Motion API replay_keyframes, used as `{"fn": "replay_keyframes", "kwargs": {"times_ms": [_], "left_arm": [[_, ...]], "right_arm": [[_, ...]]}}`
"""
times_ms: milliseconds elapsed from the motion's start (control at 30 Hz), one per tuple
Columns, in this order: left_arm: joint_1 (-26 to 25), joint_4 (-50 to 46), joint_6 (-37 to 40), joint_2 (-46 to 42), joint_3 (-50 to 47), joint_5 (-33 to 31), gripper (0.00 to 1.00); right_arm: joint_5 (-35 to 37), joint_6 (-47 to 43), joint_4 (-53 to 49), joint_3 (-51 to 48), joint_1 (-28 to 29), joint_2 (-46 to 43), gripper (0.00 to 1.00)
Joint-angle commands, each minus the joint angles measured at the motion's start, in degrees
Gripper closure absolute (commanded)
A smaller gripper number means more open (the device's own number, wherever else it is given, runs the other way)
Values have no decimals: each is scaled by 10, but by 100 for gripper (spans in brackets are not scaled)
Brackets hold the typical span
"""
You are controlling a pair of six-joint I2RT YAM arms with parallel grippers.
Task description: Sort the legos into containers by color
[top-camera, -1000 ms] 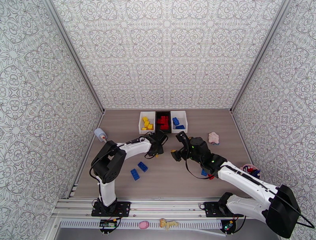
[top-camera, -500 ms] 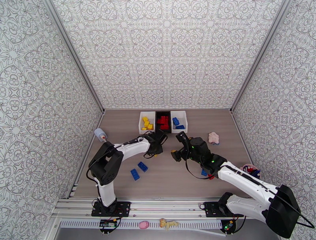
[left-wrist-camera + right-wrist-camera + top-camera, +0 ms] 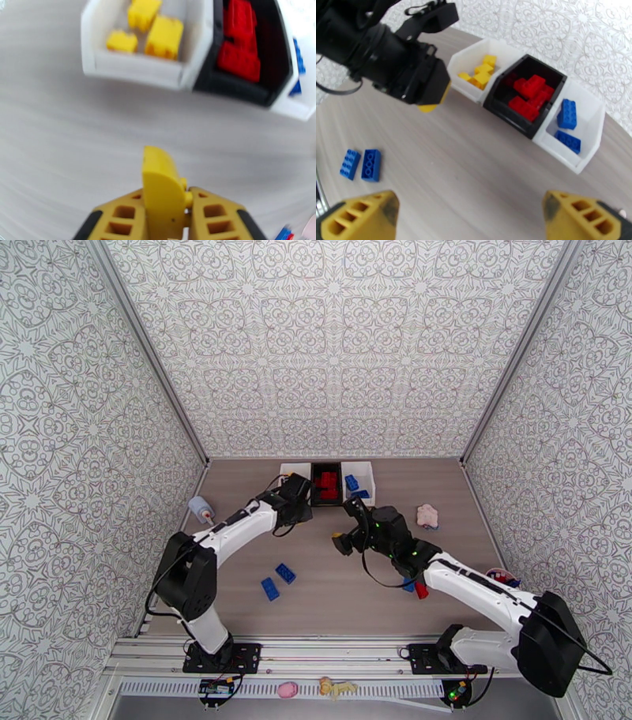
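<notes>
My left gripper (image 3: 185,203) is shut on a yellow lego (image 3: 160,185) and hovers just in front of the left white container (image 3: 134,69), which holds several yellow legos (image 3: 164,37). From above, that gripper (image 3: 294,504) covers most of this container. The black container (image 3: 326,483) holds red legos (image 3: 529,96); the right white container (image 3: 588,130) holds two blue legos (image 3: 566,113). My right gripper (image 3: 472,207) is open and holds nothing, in mid-table (image 3: 346,534) short of the containers. Two blue legos (image 3: 277,581) lie on the table at the near left.
A pinkish lumpy toy (image 3: 427,515) lies right of the containers. A pale bottle with a red tip (image 3: 201,511) rests by the left wall. Red and blue legos (image 3: 415,587) lie under my right forearm, and more legos (image 3: 502,580) sit at the right edge.
My left gripper carried the yellow lego back-left toward the left white container. The right gripper shifted slightly toward the containers, still open.
</notes>
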Motion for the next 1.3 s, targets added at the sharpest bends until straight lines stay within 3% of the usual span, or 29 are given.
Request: {"fn": "replay_keyframes", "kwargs": {"times_ms": [0, 333, 600, 667, 733, 800, 1133, 1267], "left_arm": [[29, 9, 45, 56, 59, 3, 81], [77, -28, 93, 206, 260, 29, 81], [98, -63, 97, 284, 367, 50, 78], [100, -62, 96, 283, 367, 53, 71], [100, -64, 94, 278, 365, 50, 46], [99, -63, 94, 268, 355, 45, 35], [80, 46, 120, 86, 171, 45, 14], [65, 143, 160, -11, 45, 93, 0]], "right_arm": [[1, -5, 36, 36, -4, 27, 0], [-11, 0, 46, 56, -4, 62, 1], [7, -2, 31, 52, -4, 48, 0], [17, -1, 27, 51, -4, 42, 0], [39, 3, 20, 51, -4, 34, 0], [59, 4, 14, 50, -4, 25, 0], [220, 66, 9, -8, -7, -45, 0], [274, 187, -76, -14, -27, -72, 1]]}}
